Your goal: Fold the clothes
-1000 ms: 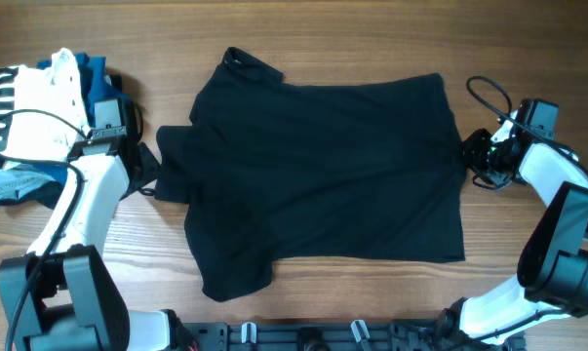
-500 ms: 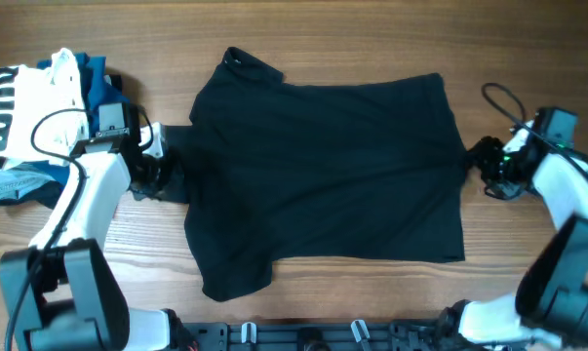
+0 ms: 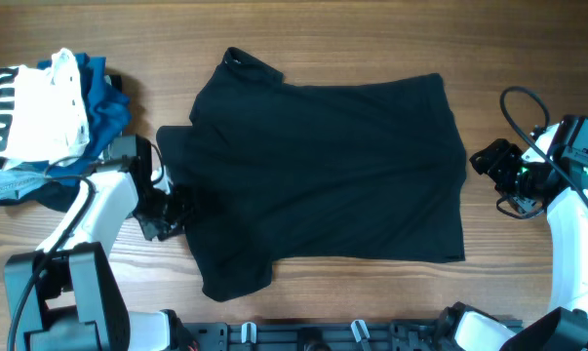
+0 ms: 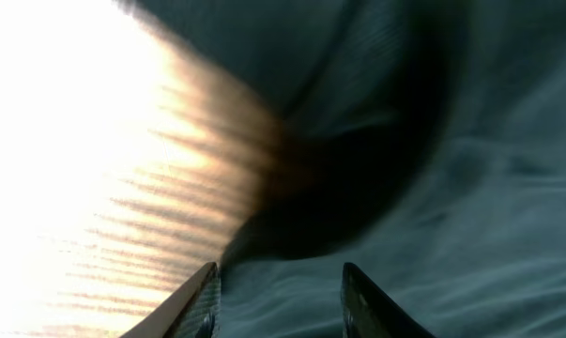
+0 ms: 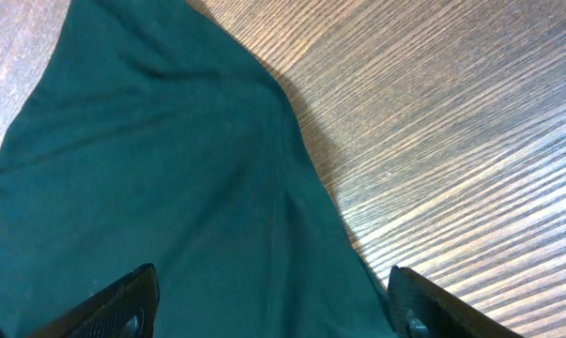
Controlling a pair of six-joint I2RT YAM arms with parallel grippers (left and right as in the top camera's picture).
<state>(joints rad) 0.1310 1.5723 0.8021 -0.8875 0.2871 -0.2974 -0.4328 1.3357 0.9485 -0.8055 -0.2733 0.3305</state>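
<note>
worth watching the left gripper first — set low at the sleeve end of the large plain black short-sleeved shirt of soft fabric, fingers partly apart, nothing pinched between them, dark cloth humped just ahead in the wrist view. could close on a loose ridge or on one layer only, then drag the sleeve into a lump instead of lifting a clean edge. could also scrape the pale brown wooden worktop and miss the cloth altogether, given such thin, limp fabric.

over at the right gripper: with jaws spread wide, empty, just beside the hem side of the shirt, toward the right edge of the worktop. might fold unevenly if closed too far from a hem corner — would pull one side across and leave the other skewed.

less likely, but possible: sweeping the heap near the far left corner, a white garment with black stripes on crumpled blue garments, into the work.

as for the shirt itself: lies spread across the middle of the worktop, collar toward the left edge, hem toward the right edge, one sleeve toward the far edge, another lobe toward the near edge. mostly flat, softly creased, matte black, not yet folded.
</note>
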